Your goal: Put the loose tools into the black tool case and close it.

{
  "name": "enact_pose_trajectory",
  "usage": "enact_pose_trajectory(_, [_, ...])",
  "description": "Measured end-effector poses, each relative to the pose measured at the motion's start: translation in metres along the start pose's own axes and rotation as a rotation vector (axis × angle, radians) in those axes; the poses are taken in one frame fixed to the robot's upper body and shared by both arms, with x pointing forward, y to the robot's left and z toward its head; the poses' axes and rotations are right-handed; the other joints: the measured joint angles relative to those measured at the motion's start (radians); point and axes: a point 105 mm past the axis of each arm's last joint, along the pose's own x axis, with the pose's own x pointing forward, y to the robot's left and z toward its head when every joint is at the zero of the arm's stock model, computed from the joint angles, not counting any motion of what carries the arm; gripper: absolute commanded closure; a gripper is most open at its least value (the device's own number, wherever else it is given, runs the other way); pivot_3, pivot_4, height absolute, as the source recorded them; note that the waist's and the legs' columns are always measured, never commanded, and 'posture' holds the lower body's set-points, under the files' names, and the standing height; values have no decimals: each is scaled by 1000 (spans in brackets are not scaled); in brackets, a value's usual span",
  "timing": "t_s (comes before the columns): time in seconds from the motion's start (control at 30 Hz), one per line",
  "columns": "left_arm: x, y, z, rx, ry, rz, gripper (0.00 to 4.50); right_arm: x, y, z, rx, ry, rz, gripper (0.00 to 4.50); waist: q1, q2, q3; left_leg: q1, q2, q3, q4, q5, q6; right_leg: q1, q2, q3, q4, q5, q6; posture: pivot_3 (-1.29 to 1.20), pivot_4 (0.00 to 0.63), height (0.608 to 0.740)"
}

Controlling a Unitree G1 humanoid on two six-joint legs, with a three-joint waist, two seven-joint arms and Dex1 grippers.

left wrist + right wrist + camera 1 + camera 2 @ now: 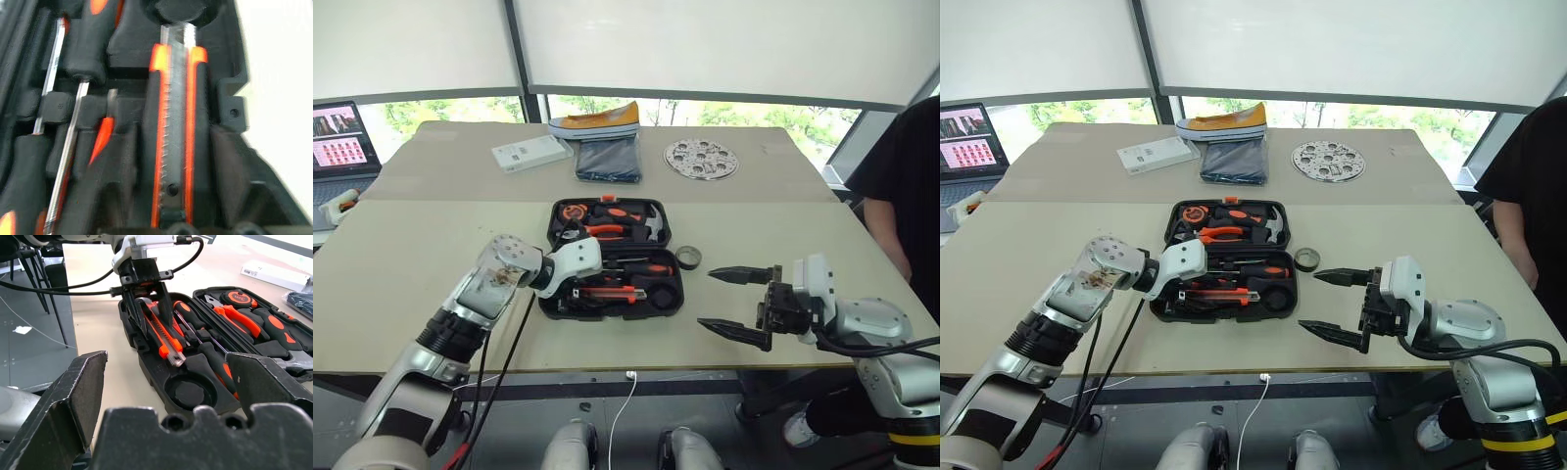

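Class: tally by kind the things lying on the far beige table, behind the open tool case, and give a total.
white box: 1
shoe: 1
folded dark cloth: 1
round perforated disc: 1
Total: 4

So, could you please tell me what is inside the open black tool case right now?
The black tool case holds screwdrivers, a utility knife, pliers and a tape measure; the left hand covers its near-left corner.

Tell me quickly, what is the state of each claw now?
Left claw: open astride the utility knife in the black tool case.
Right claw: open, empty.
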Motion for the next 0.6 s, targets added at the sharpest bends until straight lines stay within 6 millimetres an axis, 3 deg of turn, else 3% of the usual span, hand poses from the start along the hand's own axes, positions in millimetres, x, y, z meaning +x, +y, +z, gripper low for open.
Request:
enact_pose_trajectory(0.07, [-2, 0, 1, -9, -5, 0, 28, 0, 0, 0, 0, 0, 0, 0, 0, 0, 0, 0, 0, 0, 0, 0, 1, 0, 0, 0, 0, 0, 1, 0, 150, 740])
enact_pose_trajectory(0.2, [-5, -10, 17, -51, -143, -110, 28, 4, -3, 5, -11, -21, -3, 0, -1, 0, 0, 0, 0, 0, 0, 0, 3, 0, 0, 0, 0, 0, 2, 0, 150, 740])
enact_pose_trajectory(0.3, [-22, 5, 33, -37, -260, -88, 28, 7, -11, 15, -48, -41, 0, 0, -2, 0, 0, 0, 0, -1, 1, 0, 2, 0, 0, 0, 1, 0, 1, 0, 150, 740])
enact_pose_trajectory(0.43, [-40, 12, 43, 27, -353, -54, 1051, 7, -15, 11, -27, -41, -6, 0, -3, 0, 0, 0, -1, -1, 1, 0, 3, 1, 0, 0, 0, 0, 1, 0, 150, 740])
enact_pose_trajectory(0.6, [-27, -1, 15, -5, -370, -69, 2973, 11, -16, 9, -18, -56, -11, 0, -3, 0, 0, 0, -1, -1, 1, 0, 4, 0, 0, 0, 0, 3, 6, 0, 150, 740])
